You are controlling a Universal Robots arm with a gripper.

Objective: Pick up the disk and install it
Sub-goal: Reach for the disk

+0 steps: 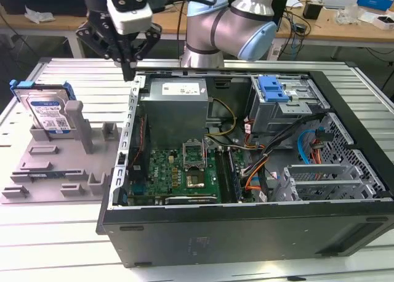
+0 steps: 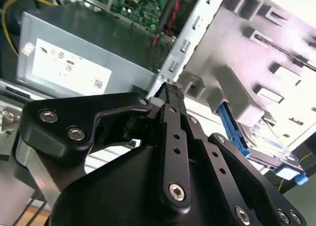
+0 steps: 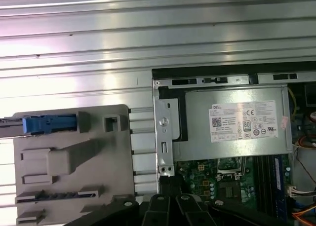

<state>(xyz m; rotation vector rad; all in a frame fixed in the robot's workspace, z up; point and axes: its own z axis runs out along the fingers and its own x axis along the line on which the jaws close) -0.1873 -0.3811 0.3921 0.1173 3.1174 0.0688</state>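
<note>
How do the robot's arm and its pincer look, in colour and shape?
The silver tubular arm has pale blue joint caps. The black metal pincer is built from link bars with silver screws and ribbed tips; a white box sits above it.

exterior: high, overlooks case (image 1: 246, 233) | both wrist views: close, share power supply (image 3: 237, 122)

Disk (image 1: 49, 112) stands on the holder fixture (image 1: 43, 171), exterior view's left of the computer case (image 1: 246, 233) (just beside). Inside, power supply (image 1: 175, 109) sits behind motherboard (image 1: 178, 171); gripper (image 1: 127, 71) above the far-left corner.
</note>
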